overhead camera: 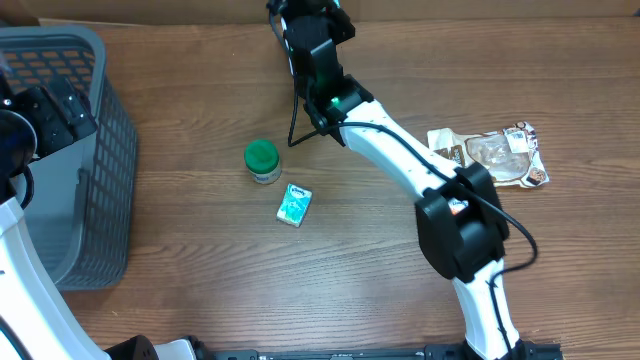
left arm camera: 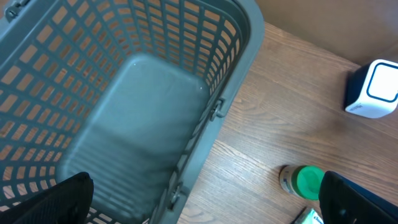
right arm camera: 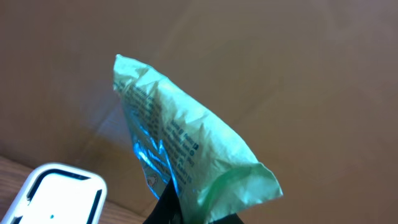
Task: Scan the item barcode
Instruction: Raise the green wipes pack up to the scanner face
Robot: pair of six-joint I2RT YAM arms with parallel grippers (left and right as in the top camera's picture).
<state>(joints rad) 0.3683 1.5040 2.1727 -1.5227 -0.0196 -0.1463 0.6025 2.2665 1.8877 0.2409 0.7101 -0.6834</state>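
The right pincer (right arm camera: pixel 180 211) is clamped shut on a crinkled green packet (right arm camera: pixel 186 137), held up near the white scanner (right arm camera: pixel 59 193). The packet's dark print is too blurred to read. The left pincer (left arm camera: pixel 202 202) hangs wide open and empty over the grey basket (left arm camera: pixel 236 37).

Your right claw (right arm camera: pixel 185 211) has the pouch (right arm camera: pixel 186 149) in it, with the scanner (right arm camera: pixel 59 193) close beside it. Nearer you than that claw sit the jar (overhead camera: pixel 262 160) and the small box (overhead camera: pixel 294 204), close together. The snack bag (overhead camera: pixel 495 155) lies off to its right. The basket (left arm camera: pixel 245 43) lies beneath your left claw (left arm camera: pixel 205 205).
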